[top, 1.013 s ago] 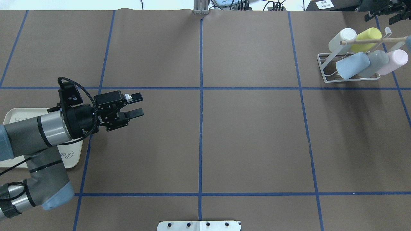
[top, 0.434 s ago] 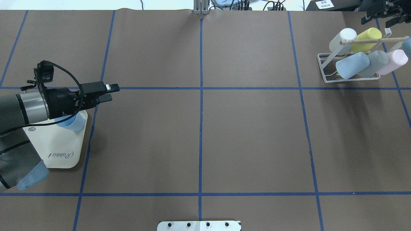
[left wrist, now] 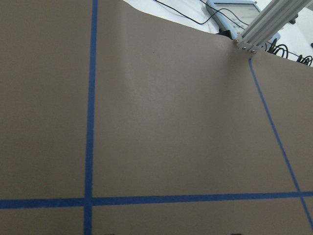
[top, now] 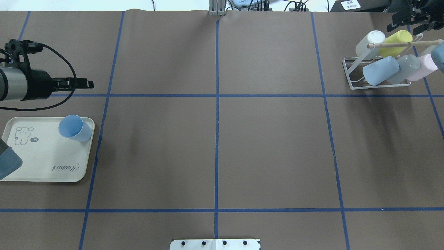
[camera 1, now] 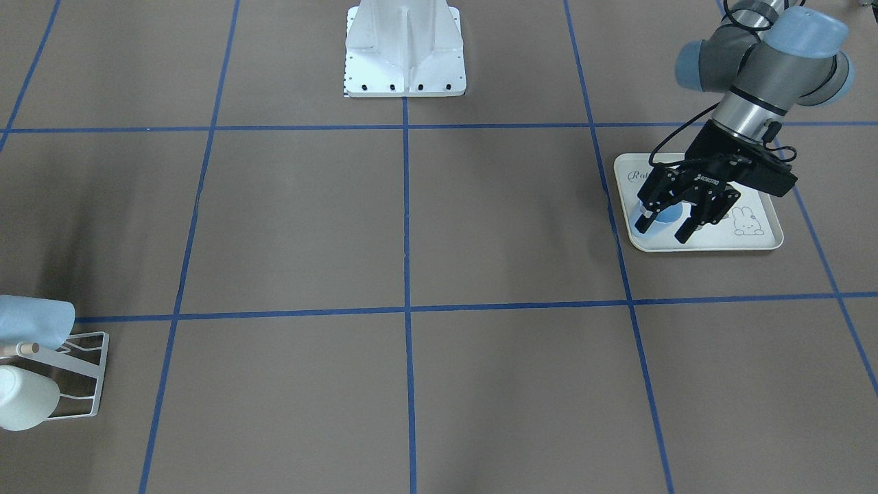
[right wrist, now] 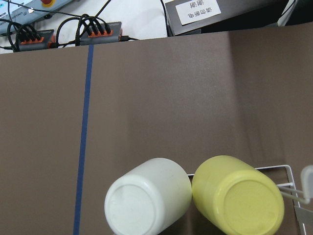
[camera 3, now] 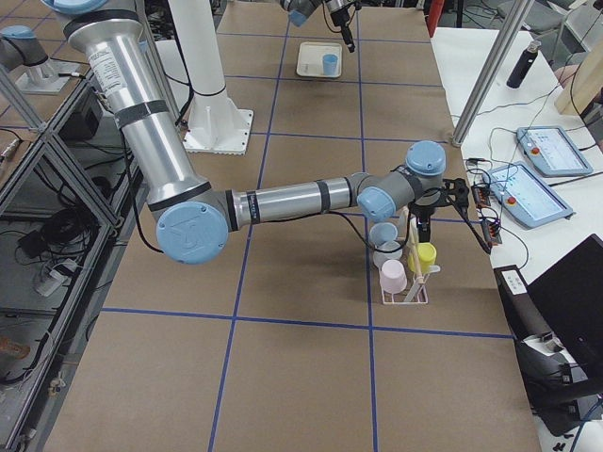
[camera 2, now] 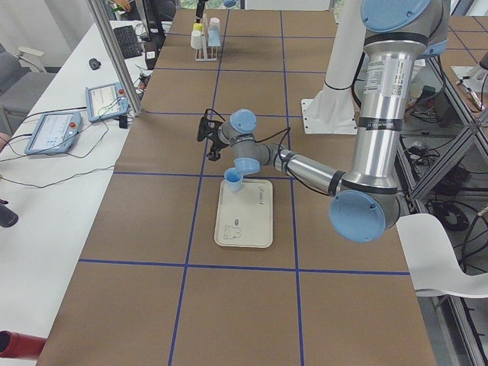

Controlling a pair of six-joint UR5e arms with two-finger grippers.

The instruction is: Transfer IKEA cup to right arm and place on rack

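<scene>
Sitting upright on one cream tray [top: 45, 163]: one blue IKEA cup [top: 74, 127]; left fingers [camera 1: 689, 226] spread apart, empty; one rack [top: 395, 44] holding five cups [top: 381, 70]; right fingers [top: 404, 16] state unreadable

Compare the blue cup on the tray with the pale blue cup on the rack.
The tray cup stands upright, mouth up; the rack cup leans tilted, mouth hidden. The tray cup is alone on the tray; the rack cup sits among four other cups on the rack. Both are plain blue, handleless.
</scene>
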